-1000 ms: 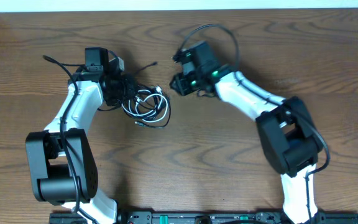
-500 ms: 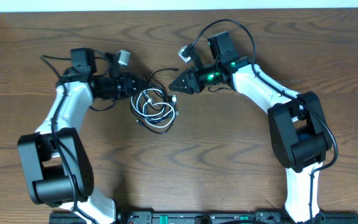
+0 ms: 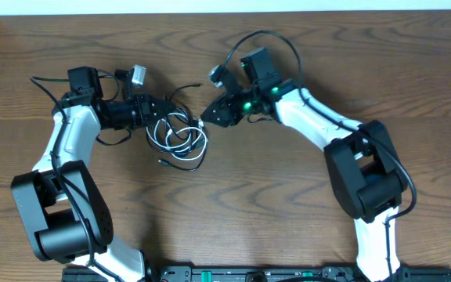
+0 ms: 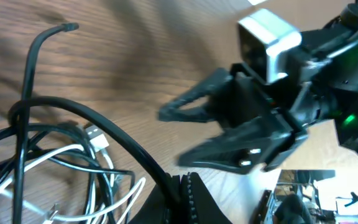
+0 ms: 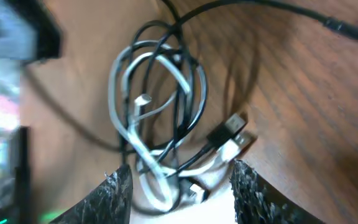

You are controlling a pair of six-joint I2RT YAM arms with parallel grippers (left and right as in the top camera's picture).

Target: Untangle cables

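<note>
The cables hang as one tangled bundle [image 3: 180, 139] from my left gripper above the wooden table, white cable [image 3: 156, 133] looped through black cable [image 3: 185, 161]. My left gripper [image 3: 160, 110] is at the bundle's upper left edge, shut on a strand of the black cable [image 4: 27, 81], which runs down between its jaws [image 4: 180, 186]. Loops of the white cable [image 4: 61, 155] lie beside it. My right gripper [image 3: 208, 117] is at the bundle's upper right edge and stands open. In the right wrist view the bundle's loops [image 5: 124, 93] and plugs [image 5: 229, 130] lie between and ahead of the open fingers [image 5: 182, 190].
A free black cable end [image 3: 188, 86] sticks up behind the bundle. Each arm's own thick black wire loops at the back of the table [image 3: 276, 37]. The two grippers stand close together over the bundle. The table's far edge [image 3: 225, 11] runs along the top.
My left arm has risen, lifting the bundle with it. My right gripper has opened wider and come to the bundle's right edge.
</note>
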